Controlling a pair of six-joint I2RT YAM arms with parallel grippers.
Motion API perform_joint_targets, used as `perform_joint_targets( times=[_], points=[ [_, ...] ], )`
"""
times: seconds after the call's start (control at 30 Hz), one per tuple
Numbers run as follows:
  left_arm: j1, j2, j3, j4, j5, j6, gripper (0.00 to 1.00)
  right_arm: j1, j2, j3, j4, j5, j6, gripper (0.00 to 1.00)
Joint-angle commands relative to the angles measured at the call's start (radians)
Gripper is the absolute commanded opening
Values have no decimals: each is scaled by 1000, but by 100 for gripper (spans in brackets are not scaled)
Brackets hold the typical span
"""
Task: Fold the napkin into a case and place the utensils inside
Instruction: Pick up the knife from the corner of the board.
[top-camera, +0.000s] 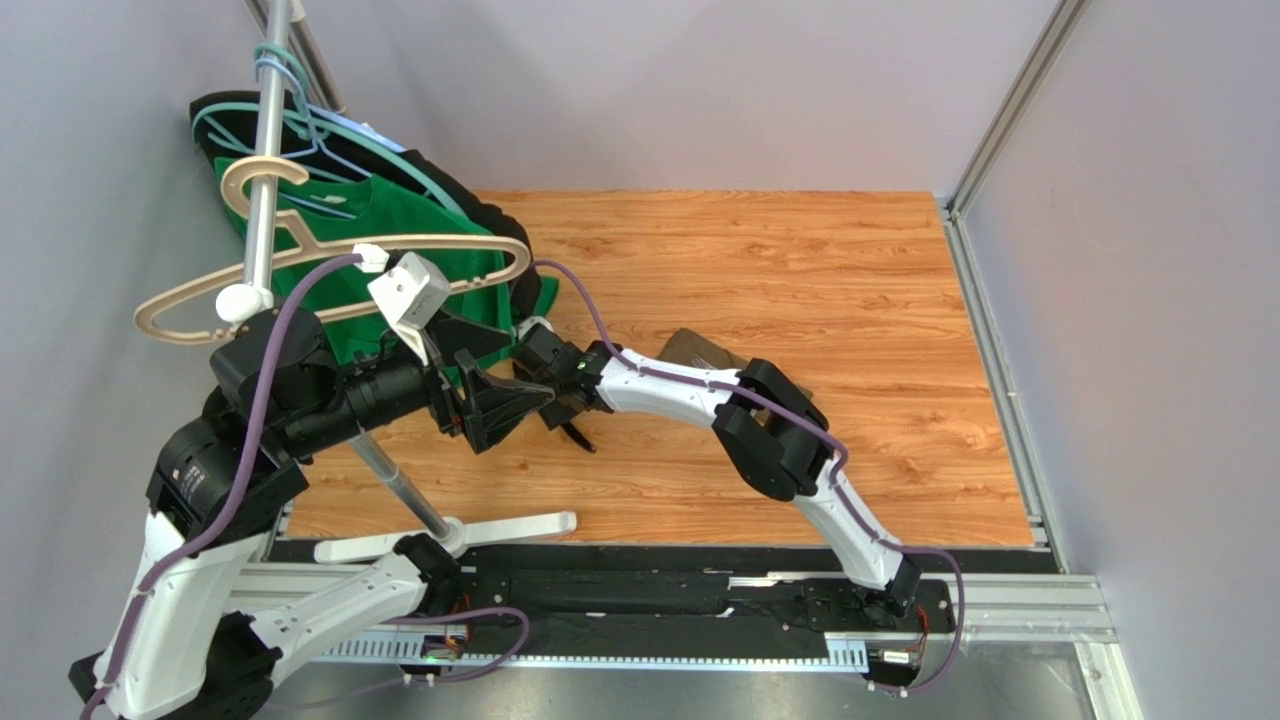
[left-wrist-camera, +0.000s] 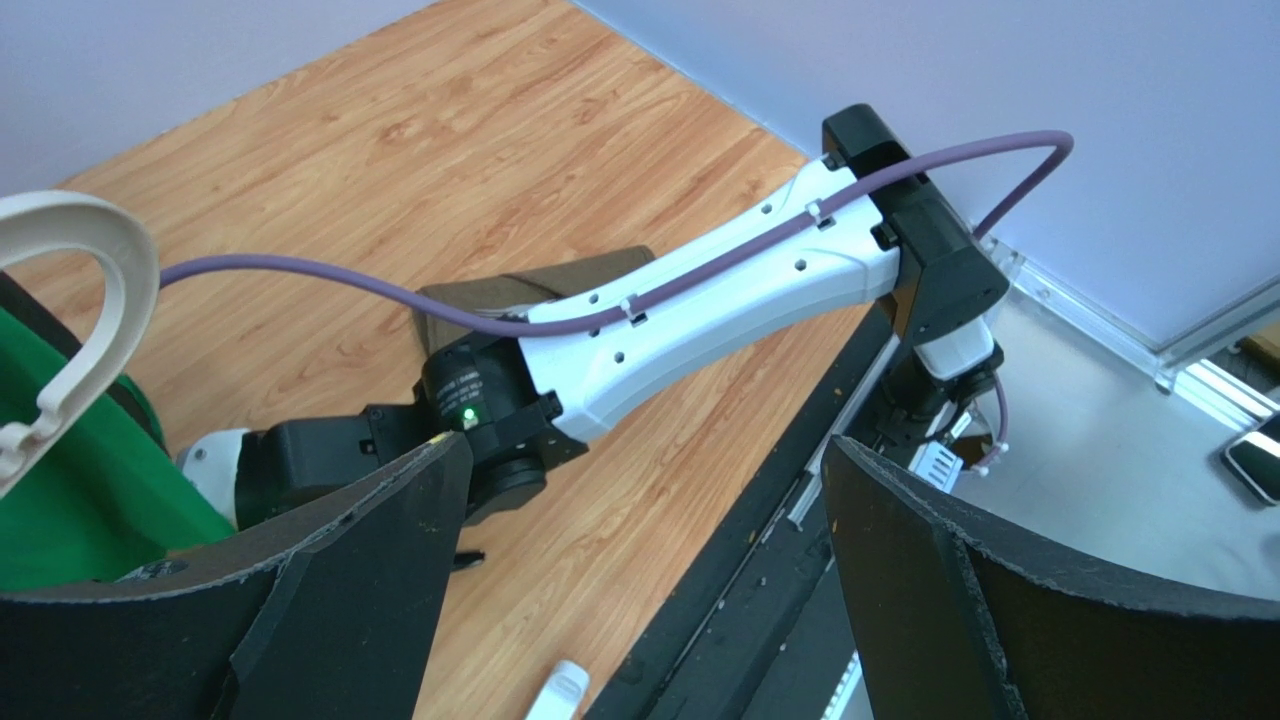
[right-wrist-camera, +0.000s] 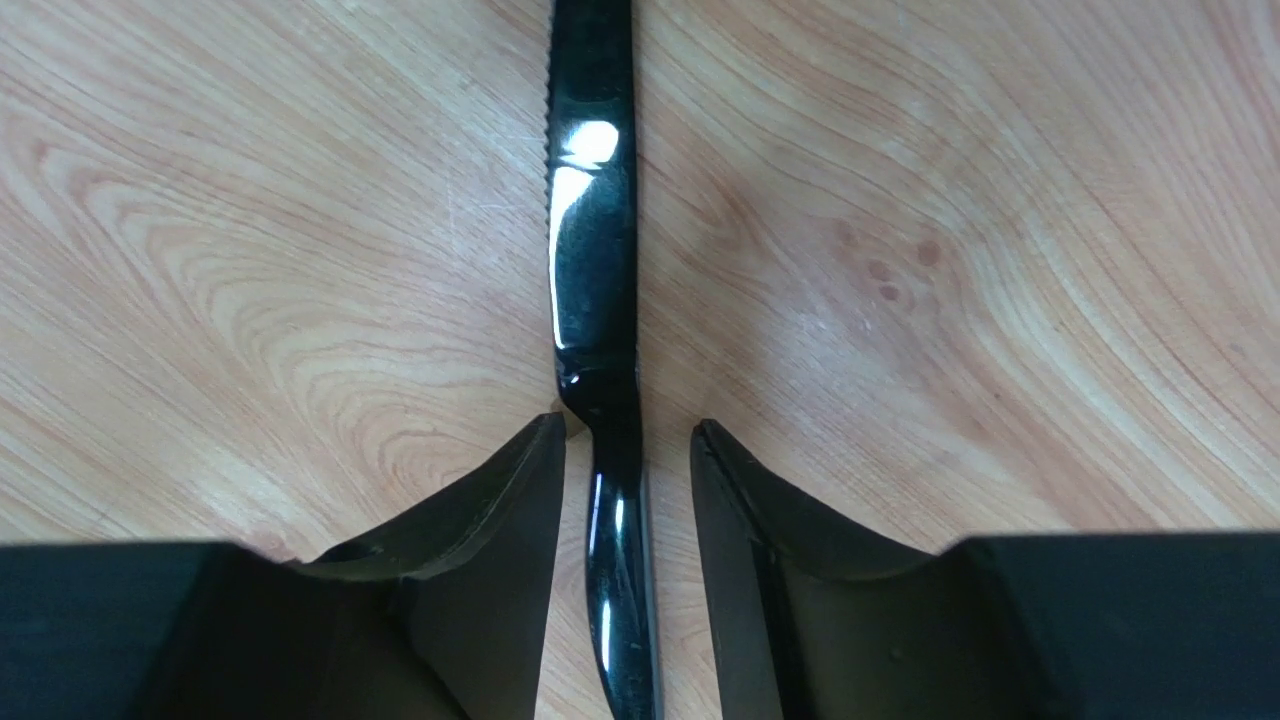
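Knife (right-wrist-camera: 594, 225), one of the utensils, lies flat on the counter (right-wrist-camera: 977, 225), its long axis running straight out between my right jaws, which straddle the handle part-open without touching it (left jaws gape wide, empty, raised).

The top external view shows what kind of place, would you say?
Probably a robotics lab cell: a wood-grain table boxed in by grey panels, the left arm and right arm bolted to an aluminium rail, and a rack of hangers.

Knife (right-wrist-camera: 594, 225) on table (right-wrist-camera: 977, 225), between fingers (right-wrist-camera: 481, 510) of right hand (right-wrist-camera: 627, 435)
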Motion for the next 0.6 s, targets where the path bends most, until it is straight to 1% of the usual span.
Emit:
perform_joint_targets(
  times=[0.0,0.07,0.1,0.13,0.17,0.2,0.27,0.3,0.33,0.4,0.43,0.47,0.5,0.53,0.57],
  points=[
    [3,7,-15,-23,-13,-26,95,5,-15,-84,-74,24,-25,36],
    [2,15,-22,-23,-16,-33,95,0,-14,-104,-74,-33,-37,22],
    [3,21,-30,-26,-22,-47,95,-1,-18,-130,-77,-38,-42,9],
    [2,27,-33,-27,-28,-55,96,0,-27,-151,-71,-38,-49,3],
    [2,39,-38,-30,-46,-61,99,-1,-41,-176,-65,-32,-55,0],
    [3,46,-53,-35,-60,-78,99,-1,-97,-256,-30,-27,-54,0],
    [3,72,-79,-33,-92,-95,99,-14,-177,-359,23,-33,-40,0],
    [3,85,-103,-32,-100,-118,99,-18,-234,-433,97,-29,-36,0],
    [3,98,-116,-27,-101,-132,99,-29,-335,-561,133,-22,-28,0],
    [2,139,-162,-1,-108,-197,99,-44,-446,-692,222,-41,-4,0],
    [3,156,-171,10,-100,-213,99,-50,-548,-810,254,-42,-3,0],
    [3,185,-182,22,-79,-233,99,-52,-591,-858,279,-41,-5,0],
    [3,199,-206,54,-72,-285,99,-52,-631,-898,323,-33,0,0],
    [3,211,-219,71,-71,-311,99,-66,-703,-979,339,-38,3,0],
    [2,231,-251,104,-81,-370,95,-76,-733,-1016,357,-45,6,0]
  ],
)
